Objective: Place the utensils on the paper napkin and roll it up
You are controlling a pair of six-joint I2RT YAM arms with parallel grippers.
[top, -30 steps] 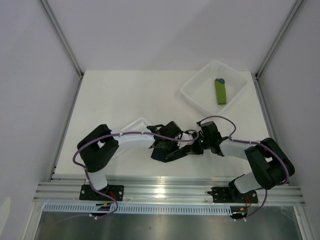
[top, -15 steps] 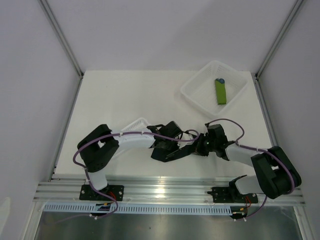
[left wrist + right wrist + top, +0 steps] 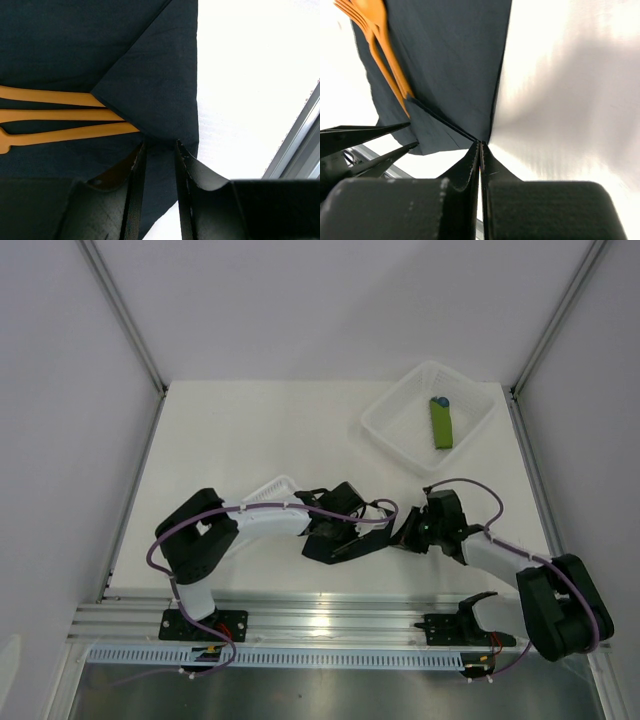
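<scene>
The black paper napkin (image 3: pixel 75 50) lies flat on the white table with one corner folded over the handles of three orange utensils (image 3: pixel 60 115). It also shows in the right wrist view (image 3: pixel 450 60), where the utensils (image 3: pixel 385 60) lie along its left side. My left gripper (image 3: pixel 160 145) stands over the napkin's near edge, its jaws a little apart with the napkin showing between them. My right gripper (image 3: pixel 480 143) is shut on the tip of the napkin's corner. In the top view both grippers, the left (image 3: pixel 372 538) and the right (image 3: pixel 405 533), are near the front middle and partly hide the napkin.
A white basket (image 3: pixel 400 435) at the back right holds a green rolled bundle (image 3: pixel 441 423) with a blue tip. A smaller white basket (image 3: pixel 268 490) sits behind my left arm. A metal rail (image 3: pixel 330 618) runs along the near table edge.
My right wrist has shifted to the right and its elbow has swung toward the near right corner. The left arm has not moved.
</scene>
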